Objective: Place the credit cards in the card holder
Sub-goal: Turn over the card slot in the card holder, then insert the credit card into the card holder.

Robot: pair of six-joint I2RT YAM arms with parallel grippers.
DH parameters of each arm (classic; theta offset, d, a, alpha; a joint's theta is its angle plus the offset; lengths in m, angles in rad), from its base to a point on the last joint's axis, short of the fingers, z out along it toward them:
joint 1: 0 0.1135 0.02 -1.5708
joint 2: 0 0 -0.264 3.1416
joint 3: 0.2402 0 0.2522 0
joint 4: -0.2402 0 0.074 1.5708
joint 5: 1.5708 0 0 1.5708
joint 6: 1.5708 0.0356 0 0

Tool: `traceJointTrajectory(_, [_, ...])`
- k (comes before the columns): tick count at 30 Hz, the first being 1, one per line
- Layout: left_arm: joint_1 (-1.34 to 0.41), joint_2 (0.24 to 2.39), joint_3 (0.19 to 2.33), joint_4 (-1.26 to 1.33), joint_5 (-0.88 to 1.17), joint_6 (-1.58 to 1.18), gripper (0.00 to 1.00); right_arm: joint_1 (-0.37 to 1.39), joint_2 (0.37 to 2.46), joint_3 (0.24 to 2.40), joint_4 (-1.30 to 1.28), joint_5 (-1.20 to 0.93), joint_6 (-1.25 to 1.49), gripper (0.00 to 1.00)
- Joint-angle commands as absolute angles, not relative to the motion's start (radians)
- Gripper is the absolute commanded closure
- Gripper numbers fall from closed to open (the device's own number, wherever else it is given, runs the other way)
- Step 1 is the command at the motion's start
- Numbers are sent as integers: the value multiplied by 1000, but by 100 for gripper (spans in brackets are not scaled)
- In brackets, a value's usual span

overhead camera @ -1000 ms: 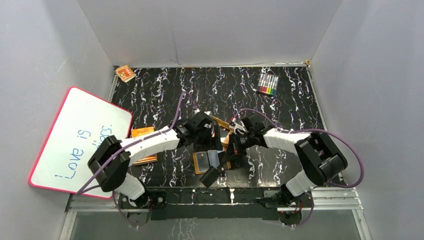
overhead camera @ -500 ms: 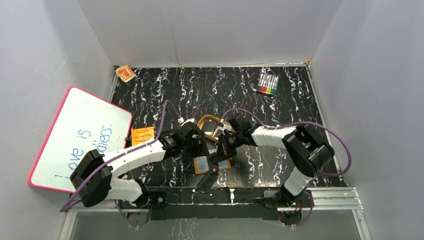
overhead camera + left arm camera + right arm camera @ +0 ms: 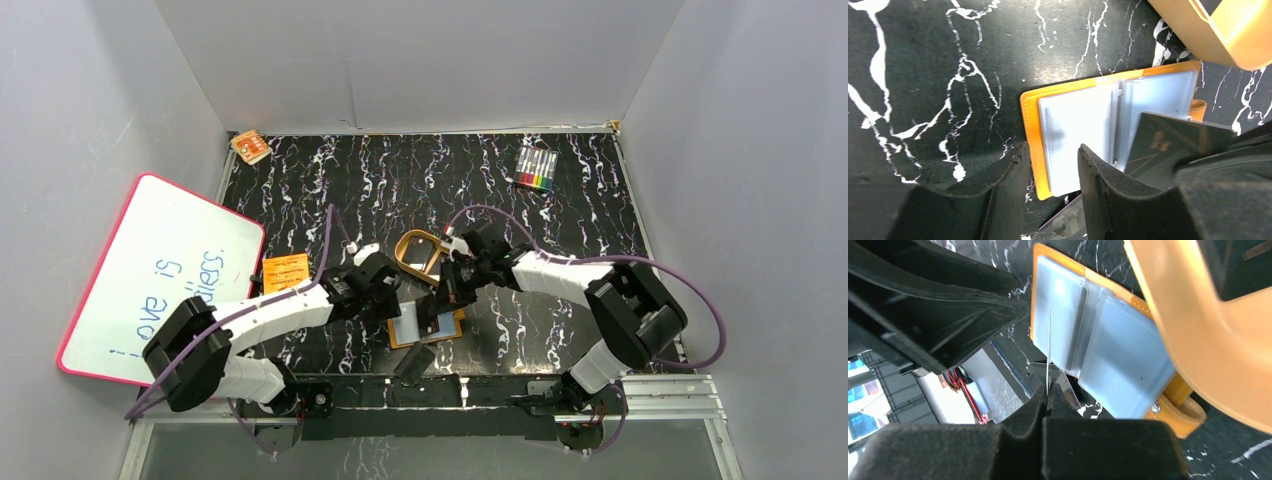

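Counter (image 3: 560,190): black, white-veined.
Card holder (image 3: 1073,130): lying open near front edge, soft clear sleeves facing up.
Left tool (image 3: 1050,160): apart, over holder's edge.
Right tool (image 3: 1045,395): clamped on credit card (image 3: 1168,145).
Credit card: likely light, stiff, slick; best pinched by its end.

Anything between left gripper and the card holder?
Nothing. In the left wrist view the open card holder lies just beyond the left gripper, its orange edge and a clear sleeve showing through the gap between the fingers.
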State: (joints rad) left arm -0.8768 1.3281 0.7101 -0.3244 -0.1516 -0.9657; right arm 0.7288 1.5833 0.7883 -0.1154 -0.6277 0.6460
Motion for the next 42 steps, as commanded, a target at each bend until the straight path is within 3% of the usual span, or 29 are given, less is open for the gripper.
traceJointTrajectory(1, [-879,1235,695,-364,-247,-997,62,675,1511,766,-84,-605,652,100])
traceJointTrajectory(9, [-865,1210,654,-400,-272,-1030,64,658,1554,766,-15,-576,690,100])
traceJointTrajectory(28, [-848,1336,626,-323,-167,-987,75,661,1669,769,9,-730,660,100])
traceJointTrajectory(42, [-841,1348,604,-295,-148,-988,76,681,1736,787,27,-755,658,100])
